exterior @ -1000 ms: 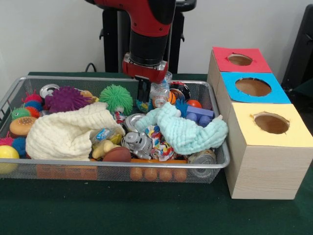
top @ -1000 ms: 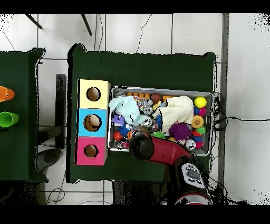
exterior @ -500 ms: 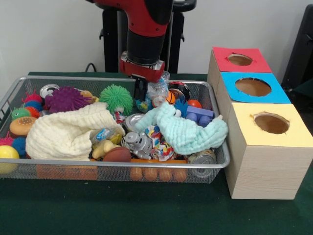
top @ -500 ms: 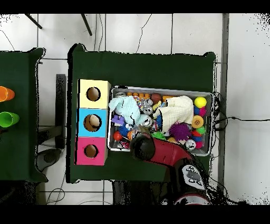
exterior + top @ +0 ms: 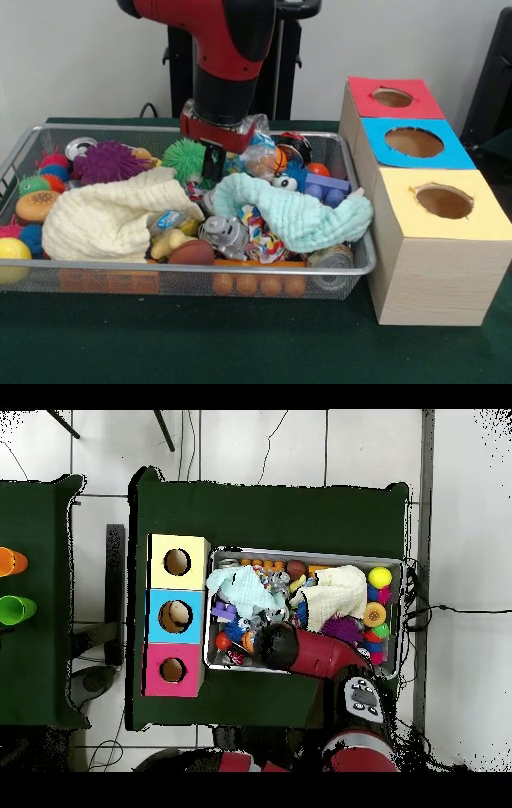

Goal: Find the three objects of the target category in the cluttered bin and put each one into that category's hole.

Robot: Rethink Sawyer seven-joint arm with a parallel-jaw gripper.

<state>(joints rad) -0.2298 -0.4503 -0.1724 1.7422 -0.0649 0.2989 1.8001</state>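
The gripper [image 5: 213, 162] has shifted toward frame left, low in the wire bin [image 5: 200, 268] beside the green spiky ball [image 5: 182, 157]; finger state unclear.

End effector [image 5: 211, 164] has moved toward the green spiky ball [image 5: 186, 157].

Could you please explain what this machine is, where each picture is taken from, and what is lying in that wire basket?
This is a red and black robot arm with a pincer at its end. One picture looks across the table at it; the other looks straight down from above. On the green table stands a wire bin full of clutter: a cream cloth, a mint cloth, a purple spiky ball, a yellow ball, cans and small toys. Beside it is a wooden box with three holes, topped red, blue and yellow. The pincer reaches down into the clutter; whether it holds anything cannot be seen.
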